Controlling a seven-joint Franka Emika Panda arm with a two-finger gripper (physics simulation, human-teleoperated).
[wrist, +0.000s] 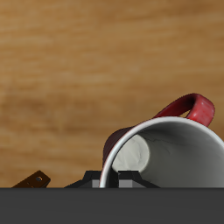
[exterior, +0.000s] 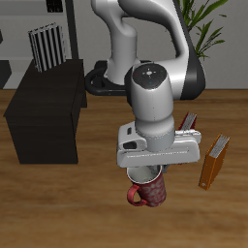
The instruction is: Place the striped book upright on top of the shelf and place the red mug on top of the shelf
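The red mug (exterior: 148,192) hangs directly under my gripper (exterior: 147,173), over the wooden table in front of the robot. In the wrist view the mug (wrist: 197,108) fills the lower right of the frame up close, showing its white inside and red handle. My gripper (wrist: 110,179) stands over the rim, one finger outside the wall and one inside, shut on it. The striped book (exterior: 46,48) stands upright on the flat top of the dark shelf (exterior: 44,111), at its far end. The shelf is well off to the side of the mug.
An orange book (exterior: 213,160) stands on the table close beside the mug, and its corner shows in the wrist view (wrist: 31,180). A red book (exterior: 190,123) stands just behind my hand. A potted plant (exterior: 208,24) is at the back.
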